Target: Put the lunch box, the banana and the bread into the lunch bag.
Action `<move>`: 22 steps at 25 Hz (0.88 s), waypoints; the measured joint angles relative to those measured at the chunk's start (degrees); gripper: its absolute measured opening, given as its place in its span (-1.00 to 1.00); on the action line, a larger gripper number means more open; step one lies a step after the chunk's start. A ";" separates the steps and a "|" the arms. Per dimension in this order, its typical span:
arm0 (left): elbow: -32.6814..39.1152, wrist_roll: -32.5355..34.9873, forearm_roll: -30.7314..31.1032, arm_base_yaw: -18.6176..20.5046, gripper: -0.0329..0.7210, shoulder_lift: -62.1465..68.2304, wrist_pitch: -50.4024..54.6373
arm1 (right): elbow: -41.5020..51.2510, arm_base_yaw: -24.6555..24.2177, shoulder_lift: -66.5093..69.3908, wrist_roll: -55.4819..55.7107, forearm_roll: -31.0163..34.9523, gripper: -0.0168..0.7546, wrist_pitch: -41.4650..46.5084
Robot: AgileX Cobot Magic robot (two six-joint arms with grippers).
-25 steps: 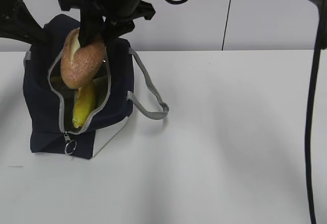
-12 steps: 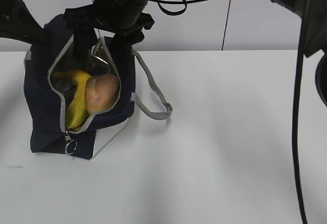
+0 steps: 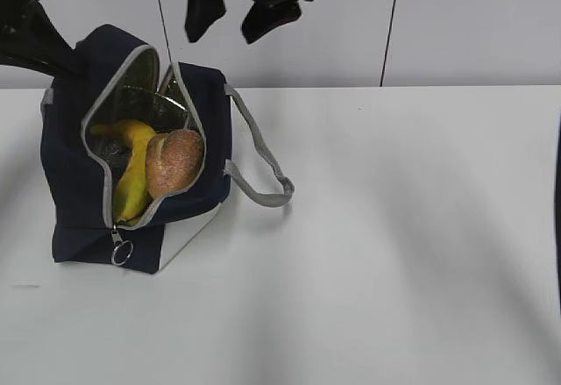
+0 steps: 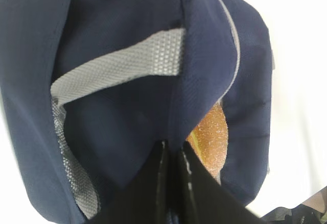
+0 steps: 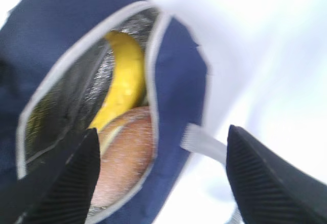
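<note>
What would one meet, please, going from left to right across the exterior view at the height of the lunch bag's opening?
Navy side of the lunch bag → banana → bread → grey webbing handle → bare white table.

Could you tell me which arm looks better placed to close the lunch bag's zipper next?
Probably the right: its gripper hangs open and empty above the lunch bag, while the left gripper is shut on the bag's fabric. Bread and banana are inside.

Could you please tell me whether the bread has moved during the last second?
Yes. The bread dropped from above the bag's opening to inside it, beside the banana.
</note>
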 joint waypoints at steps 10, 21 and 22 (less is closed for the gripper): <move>0.00 0.00 0.00 0.00 -0.95 0.00 0.00 | 21.17 -1.66 -9.03 -3.36 5.20 0.38 -0.63; 0.00 0.00 0.00 0.00 -0.95 0.00 0.09 | 29.56 -2.23 -8.20 -8.52 14.49 0.22 -11.29; 0.00 0.00 0.00 0.00 -0.95 0.00 0.09 | 29.68 -2.27 -7.59 -9.08 15.58 0.19 -11.67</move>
